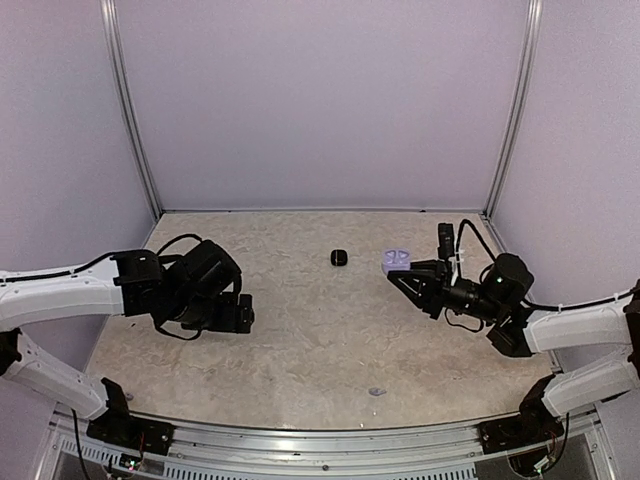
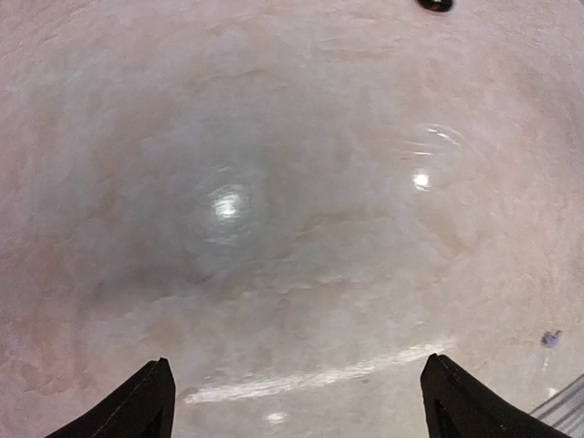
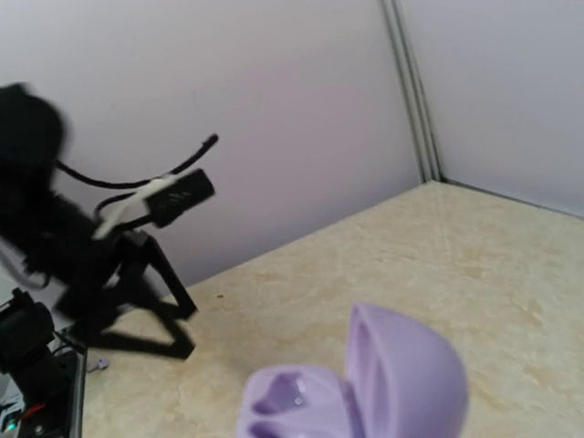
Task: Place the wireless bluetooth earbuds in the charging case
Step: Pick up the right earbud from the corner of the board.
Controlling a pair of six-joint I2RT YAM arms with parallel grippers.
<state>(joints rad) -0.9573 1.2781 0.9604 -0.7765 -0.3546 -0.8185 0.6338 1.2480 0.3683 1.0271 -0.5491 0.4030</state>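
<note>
An open lavender charging case (image 1: 396,260) is in the air above the right of the table. In the right wrist view the case (image 3: 365,388) is close and blurred, lid up, with something glossy in one socket. My right gripper (image 1: 402,279) holds the case; its fingers do not show in the wrist view. One lavender earbud (image 1: 376,391) lies near the front edge and shows in the left wrist view (image 2: 550,338). My left gripper (image 2: 301,401) is open and empty above bare table at the left (image 1: 243,312). No black earbuds are visible.
A small black case-like object (image 1: 340,258) lies left of the lavender case and shows at the top of the left wrist view (image 2: 436,5). Lilac walls enclose the table on three sides. A metal rail (image 1: 330,440) runs along the front edge.
</note>
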